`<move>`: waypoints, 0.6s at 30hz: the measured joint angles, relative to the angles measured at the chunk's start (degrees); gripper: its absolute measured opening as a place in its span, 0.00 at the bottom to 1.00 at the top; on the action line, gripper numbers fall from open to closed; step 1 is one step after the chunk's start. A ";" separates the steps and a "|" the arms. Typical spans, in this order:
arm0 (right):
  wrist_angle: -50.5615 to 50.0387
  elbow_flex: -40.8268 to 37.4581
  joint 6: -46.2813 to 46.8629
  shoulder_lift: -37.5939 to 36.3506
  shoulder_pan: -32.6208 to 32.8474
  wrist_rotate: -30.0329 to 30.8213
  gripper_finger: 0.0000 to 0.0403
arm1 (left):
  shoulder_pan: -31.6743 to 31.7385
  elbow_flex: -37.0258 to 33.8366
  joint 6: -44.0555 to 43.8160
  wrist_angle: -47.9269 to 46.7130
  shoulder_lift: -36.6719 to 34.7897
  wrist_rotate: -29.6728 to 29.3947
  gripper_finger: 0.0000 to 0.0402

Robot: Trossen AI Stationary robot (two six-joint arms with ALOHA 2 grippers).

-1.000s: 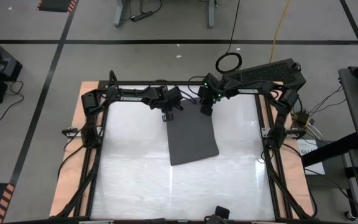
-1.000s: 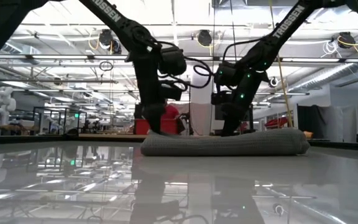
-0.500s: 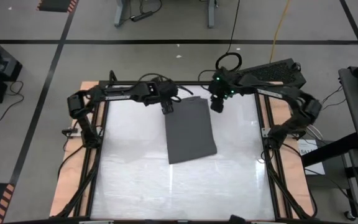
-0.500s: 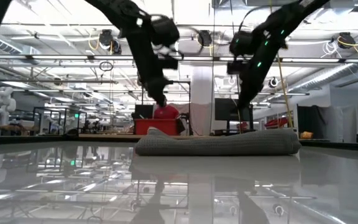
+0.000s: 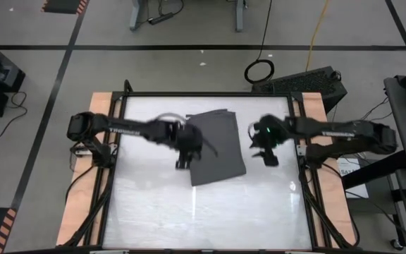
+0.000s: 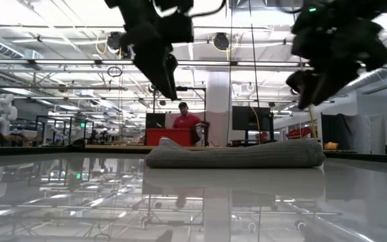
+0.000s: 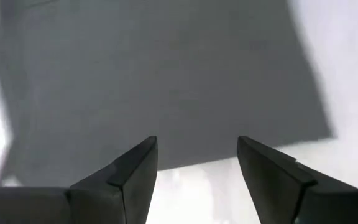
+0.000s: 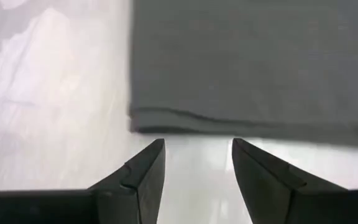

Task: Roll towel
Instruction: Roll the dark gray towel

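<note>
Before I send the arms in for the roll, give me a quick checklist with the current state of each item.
1. Towel lying flat on the table: ok; folded, not yet rolled.
2. Left gripper empty, jaws open: ok.
3. Right gripper empty, jaws open: ok.
4. Both grippers lifted clear of the cloth: ok, per the low view.
5. Left gripper at the towel's edge: ok.
6. Right gripper at the towel: not ok, off to its side over bare table.

Towel (image 5: 216, 144): dark charcoal-grey cloth, rectangular, unmarked. Lies flat on white bench (image 5: 154, 204), far half, near middle, slightly skewed. Far edge seems folded double, hard to tell. Low view: low soft mound, unrolled, nothing touching it.
</note>
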 joint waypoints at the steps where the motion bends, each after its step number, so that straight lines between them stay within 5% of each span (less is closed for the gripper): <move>1: 4.13 -3.01 0.78 -1.68 2.28 0.68 0.44 | -2.17 -0.60 0.01 0.37 0.00 -1.14 0.56; 9: 33.33 -17.48 1.01 -4.60 16.49 13.03 0.44 | -15.65 -9.18 -1.79 14.41 0.07 -11.62 0.56; 18: 41.62 -19.98 1.97 2.75 22.32 15.45 0.44 | -20.25 -21.02 -2.83 33.12 0.14 -15.93 0.56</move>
